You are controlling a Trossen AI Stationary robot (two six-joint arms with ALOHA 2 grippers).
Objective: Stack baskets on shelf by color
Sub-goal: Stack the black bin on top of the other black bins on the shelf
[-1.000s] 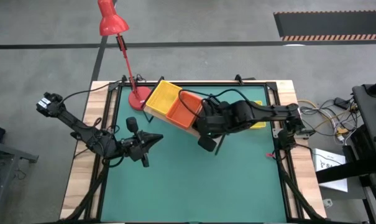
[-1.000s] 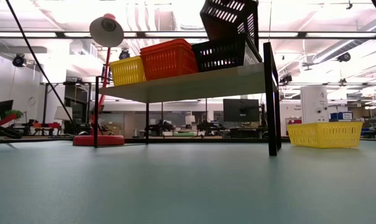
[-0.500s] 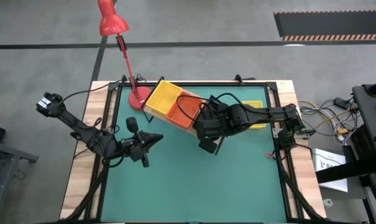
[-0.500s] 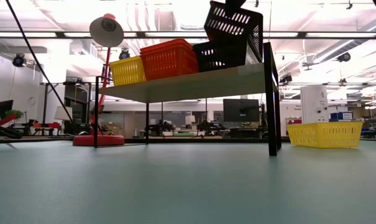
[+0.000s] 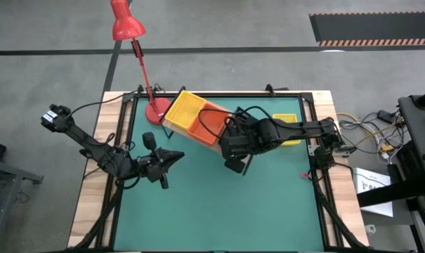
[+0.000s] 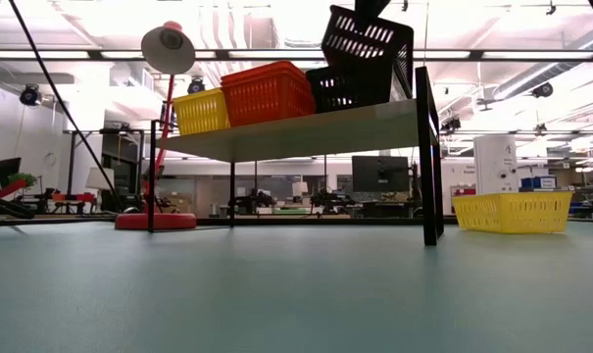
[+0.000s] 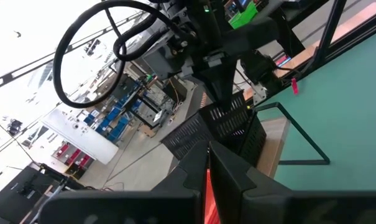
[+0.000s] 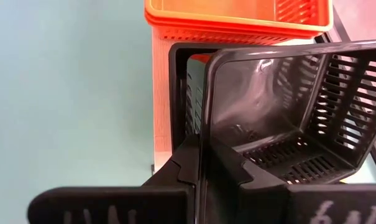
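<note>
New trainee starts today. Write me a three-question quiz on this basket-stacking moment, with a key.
1. True or false: the right gripper is shut on the wall of a tilted black basket.
2. Which colour of basket stands on the green mat, off the shelf? A red-orange, B yellow, C black.
3. Fill in: the left gripper waits shut above the mat, holding ____.

Key
1. True; the tilted black basket hangs above another black basket on the shelf.
2. B; the yellow basket on the mat is to the right of the shelf in the low view.
3. Nothing.
</note>
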